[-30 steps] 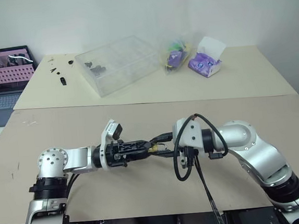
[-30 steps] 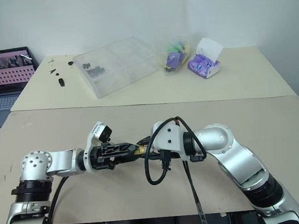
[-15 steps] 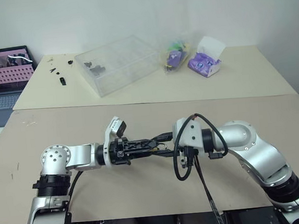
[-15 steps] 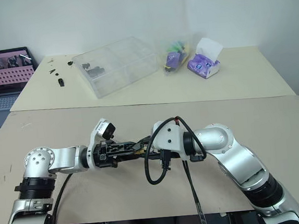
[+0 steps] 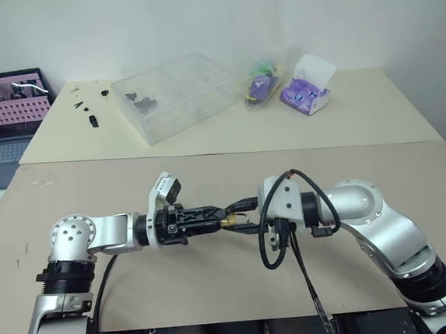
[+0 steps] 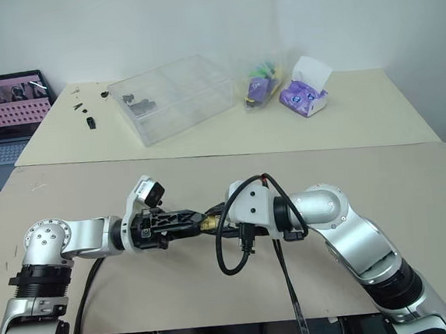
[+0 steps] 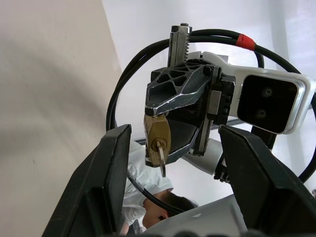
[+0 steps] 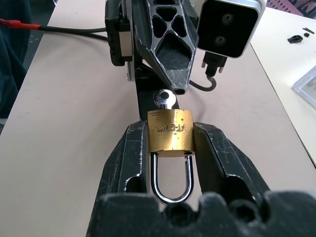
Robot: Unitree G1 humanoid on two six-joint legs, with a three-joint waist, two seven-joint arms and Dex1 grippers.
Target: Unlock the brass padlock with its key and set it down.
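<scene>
At the far left of the head view an open laptop [image 5: 7, 115] sits on a side surface beside the far desk [image 5: 375, 118]. Lower in the frame, the left hand [image 5: 218, 217] reaches level toward the centre over the near desk [image 5: 69, 188]. Its two fingers stand apart, and in the left wrist view they flank the lock without touching it, with nothing pinched between them.

At the centre, held above the near desk, is the padlock [image 8: 170, 131]. The right hand [image 8: 170, 143] is clamped on its brass body, one finger on each side, with the shackle loop lying back between the fingers toward the right wrist. One leg of the shackle ends just clear of the body, so the lock is probably already open. The key [image 7: 161, 160] is already in the keyway, its bow sticking out of the lock's end toward the left hand. Lock and key share one long axis, running roughly along the line between the two hands. The left hand is nearer the key, its tips just beside the bow.

Up on the far desk, left to right: small dark parts [image 5: 92, 116], a clear plastic box [image 5: 174, 97] with a few dark pieces in one compartment, a clear bag [image 5: 261, 81] of coloured items, and an open tissue pack [image 5: 308, 89].
</scene>
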